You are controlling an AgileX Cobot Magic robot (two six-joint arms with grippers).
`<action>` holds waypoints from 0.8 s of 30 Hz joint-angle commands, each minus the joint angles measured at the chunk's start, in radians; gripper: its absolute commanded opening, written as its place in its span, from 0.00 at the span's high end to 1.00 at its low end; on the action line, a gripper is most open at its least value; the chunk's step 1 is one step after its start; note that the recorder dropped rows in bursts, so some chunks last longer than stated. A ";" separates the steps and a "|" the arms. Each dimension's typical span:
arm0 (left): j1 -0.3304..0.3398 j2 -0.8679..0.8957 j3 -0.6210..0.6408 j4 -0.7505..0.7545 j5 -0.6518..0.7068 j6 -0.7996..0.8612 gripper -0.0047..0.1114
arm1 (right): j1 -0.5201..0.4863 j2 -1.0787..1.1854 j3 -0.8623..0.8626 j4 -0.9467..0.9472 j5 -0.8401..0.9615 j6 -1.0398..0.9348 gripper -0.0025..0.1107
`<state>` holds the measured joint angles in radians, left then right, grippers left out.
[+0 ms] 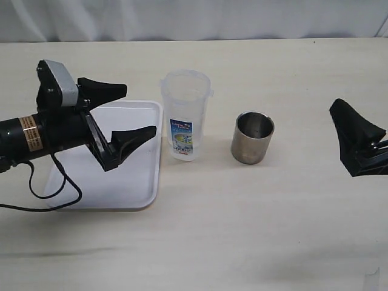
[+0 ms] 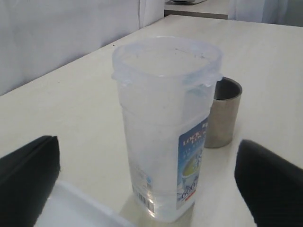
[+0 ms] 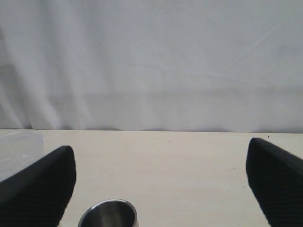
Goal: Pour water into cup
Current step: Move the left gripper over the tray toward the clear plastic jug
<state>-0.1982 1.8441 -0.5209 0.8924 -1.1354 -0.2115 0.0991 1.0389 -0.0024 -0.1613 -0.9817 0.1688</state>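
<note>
The steel cup (image 1: 252,138) stands upright on the table, right of the clear plastic jug (image 1: 186,115) with a blue-green label. My left gripper (image 1: 139,111) is open, held over the tray just left of the jug and apart from it. In the left wrist view the jug (image 2: 165,127) stands between my open fingers (image 2: 28,175), with the cup (image 2: 222,113) behind it. My right gripper (image 1: 341,124) is open and empty at the far right, well away from the cup. The right wrist view shows the cup's rim (image 3: 109,215) low between its fingers (image 3: 40,194).
A white tray (image 1: 130,188) lies on the table under my left gripper, its right edge close beside the jug; its corner shows in the left wrist view (image 2: 71,208). A white curtain (image 3: 151,61) runs along the table's far edge.
</note>
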 commanded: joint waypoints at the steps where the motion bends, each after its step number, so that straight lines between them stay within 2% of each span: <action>1: -0.045 0.005 -0.005 -0.005 0.000 0.037 0.16 | -0.004 0.002 0.002 -0.011 -0.013 0.003 0.18; 4: -0.066 0.023 -0.011 -0.045 0.003 0.077 0.16 | -0.004 0.002 0.002 -0.011 -0.013 0.003 0.18; 11: -0.071 0.108 -0.082 -0.028 0.013 0.077 0.16 | -0.004 0.002 0.002 -0.011 -0.013 0.003 0.18; 19: -0.071 0.228 -0.204 0.065 0.006 0.077 0.16 | -0.004 0.002 0.002 -0.011 -0.013 0.003 0.18; 24: -0.071 0.282 -0.267 0.073 0.004 0.070 0.16 | -0.004 0.002 0.002 -0.011 -0.013 0.003 0.18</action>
<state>-0.2663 2.1006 -0.7585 0.9533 -1.1190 -0.1378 0.0991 1.0389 -0.0024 -0.1613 -0.9842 0.1688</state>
